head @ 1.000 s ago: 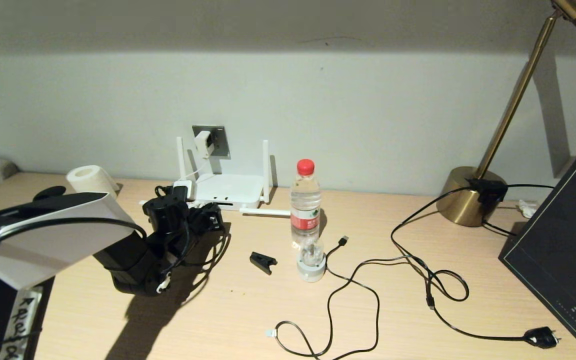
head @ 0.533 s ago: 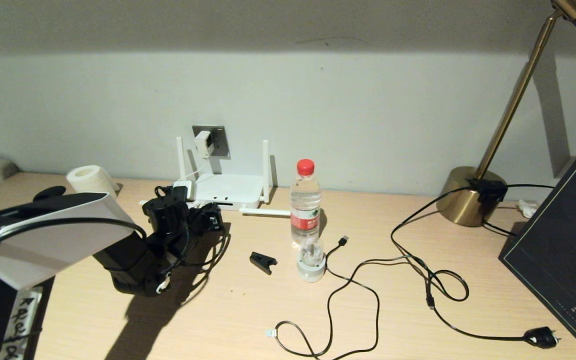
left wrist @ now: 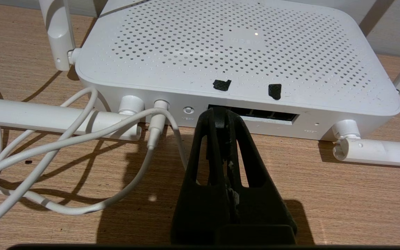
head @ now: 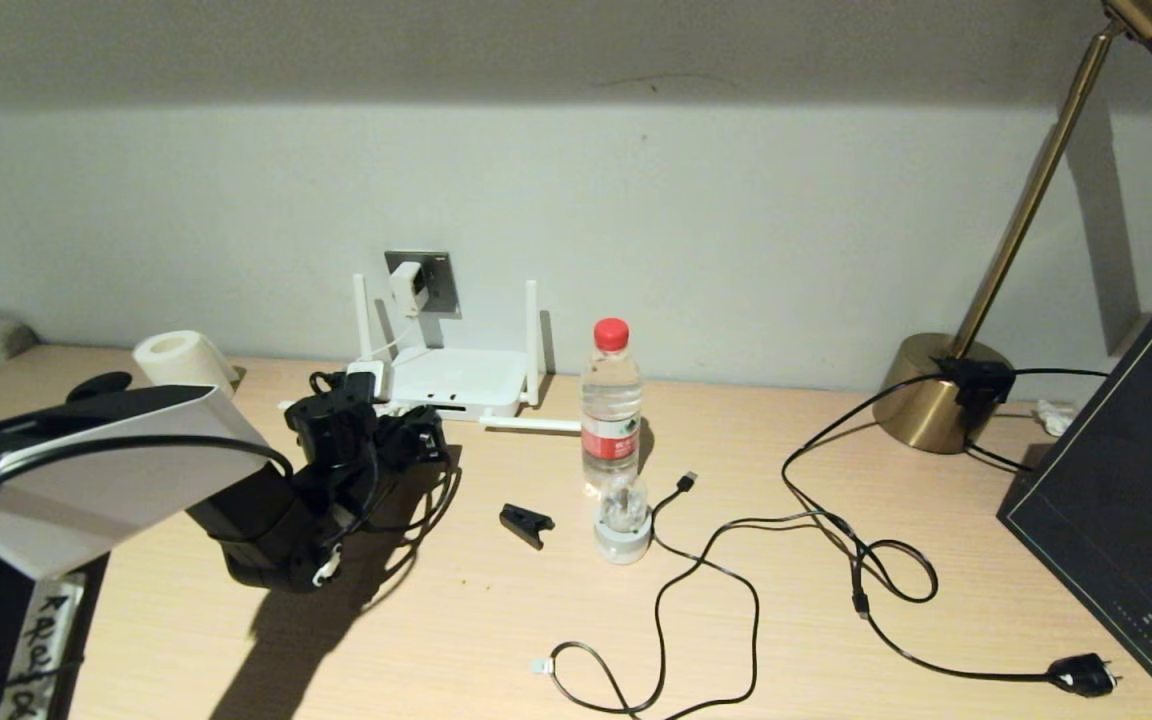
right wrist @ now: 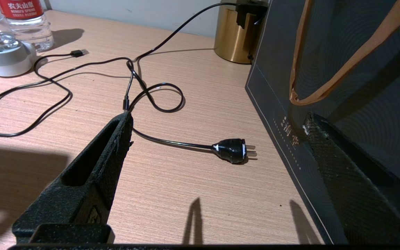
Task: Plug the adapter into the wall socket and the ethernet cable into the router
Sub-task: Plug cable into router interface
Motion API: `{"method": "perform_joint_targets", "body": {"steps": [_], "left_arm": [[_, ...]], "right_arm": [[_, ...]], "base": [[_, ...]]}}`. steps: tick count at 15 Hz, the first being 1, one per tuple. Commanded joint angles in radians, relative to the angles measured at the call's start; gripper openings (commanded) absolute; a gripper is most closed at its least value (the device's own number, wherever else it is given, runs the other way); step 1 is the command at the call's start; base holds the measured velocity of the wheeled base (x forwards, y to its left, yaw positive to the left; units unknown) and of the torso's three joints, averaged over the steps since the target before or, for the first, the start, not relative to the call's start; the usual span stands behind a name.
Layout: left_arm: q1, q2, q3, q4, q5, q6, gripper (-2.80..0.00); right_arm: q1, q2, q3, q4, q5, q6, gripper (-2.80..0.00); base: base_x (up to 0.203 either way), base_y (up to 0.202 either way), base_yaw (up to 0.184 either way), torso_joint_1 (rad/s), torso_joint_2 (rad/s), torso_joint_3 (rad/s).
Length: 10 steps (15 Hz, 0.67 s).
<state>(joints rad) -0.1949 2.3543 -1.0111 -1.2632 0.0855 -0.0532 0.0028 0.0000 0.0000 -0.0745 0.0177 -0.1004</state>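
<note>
At far left of your desk [head: 496, 640] sits a paper roll [head: 179, 359], w/ the left gripper [left wrist: 221, 116] just right of it, low at the router [head: 456, 385] front. Its jaws are pinched together, tips right at the dark port slot [left wrist: 255, 114]; whether they hold the ethernet cable plug, you can't tell. Above the router, the adapter [head: 406, 287] sits in the wall socket [head: 431, 283], white cord [left wrist: 64, 146] running down to the router. Further right: black clip [head: 525, 524], water bottle [head: 611, 405], USB cable [head: 686, 560], brass lamp base [head: 931, 395]. Far right, the right gripper [right wrist: 217, 146] hangs parked over the black mains plug [right wrist: 233, 150] beside a dark gift bag [right wrist: 342, 69], jaws spread wide, holding nothing.
</note>
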Motion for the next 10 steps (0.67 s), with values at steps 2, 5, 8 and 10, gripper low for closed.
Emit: {"method": "perform_joint_targets", "body": {"steps": [2, 5, 8, 10], "left_arm": [[0.008, 0.022, -0.032, -0.008, 0.000, 0.000, -2.80], [0.008, 0.025, -0.038, -0.008, 0.000, 0.000, -2.80], [0.008, 0.025, -0.038, -0.008, 0.000, 0.000, -2.80], [0.008, 0.026, -0.038, -0.010, 0.002, 0.000, -2.80]], "right_arm": [[0.000, 0.002, 0.029, -0.001, 0.001, -0.001, 0.00], [0.000, 0.002, 0.029, -0.001, 0.001, -0.001, 0.00], [0.000, 0.002, 0.029, -0.001, 0.001, -0.001, 0.00], [0.000, 0.002, 0.029, -0.001, 0.001, -0.001, 0.00]], "base": [[0.000, 0.000, 0.000, 0.000, 0.00, 0.000], [0.000, 0.000, 0.000, 0.000, 0.00, 0.000], [0.000, 0.000, 0.000, 0.000, 0.00, 0.000], [0.000, 0.000, 0.000, 0.000, 0.00, 0.000]]}}
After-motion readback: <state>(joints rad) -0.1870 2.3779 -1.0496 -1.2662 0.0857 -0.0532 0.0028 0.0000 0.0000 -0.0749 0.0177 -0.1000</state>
